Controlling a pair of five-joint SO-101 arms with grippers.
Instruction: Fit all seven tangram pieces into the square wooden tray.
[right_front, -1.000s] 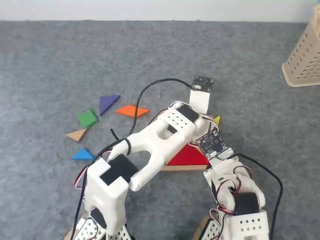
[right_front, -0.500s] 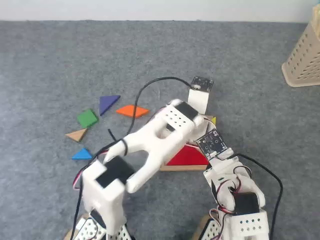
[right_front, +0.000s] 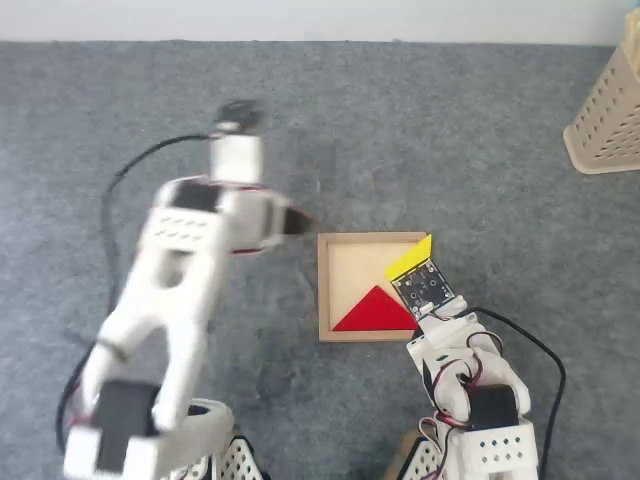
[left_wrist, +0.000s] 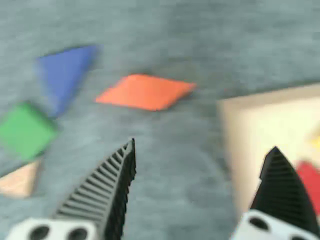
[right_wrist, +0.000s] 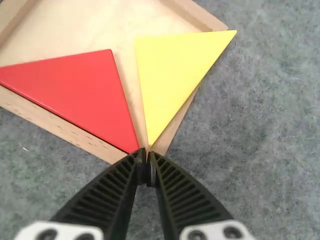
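The square wooden tray (right_front: 345, 270) holds a red triangle (right_front: 375, 310) and a yellow triangle (right_front: 410, 258). In the right wrist view the yellow triangle (right_wrist: 172, 75) lies across the tray's rim (right_wrist: 200, 17), one corner sticking out, beside the red triangle (right_wrist: 75, 90). My right gripper (right_wrist: 146, 155) is shut on nothing, its tips at the tray's edge where both triangles meet. My left gripper (left_wrist: 202, 150) is open above the carpet, between the tray (left_wrist: 260, 125) and the loose pieces: an orange parallelogram (left_wrist: 145, 91), a blue triangle (left_wrist: 65, 72), a green square (left_wrist: 25, 131) and a tan triangle (left_wrist: 17, 180).
The left arm (right_front: 190, 260) stretches over the carpet left of the tray and covers the loose pieces in the high view. A beige slotted basket (right_front: 610, 110) stands at the far right. Grey carpet lies all around.
The left arm has swung from over the tray to the left and farther out, uncovering the tray and covering the loose pieces. The right arm has kept still.
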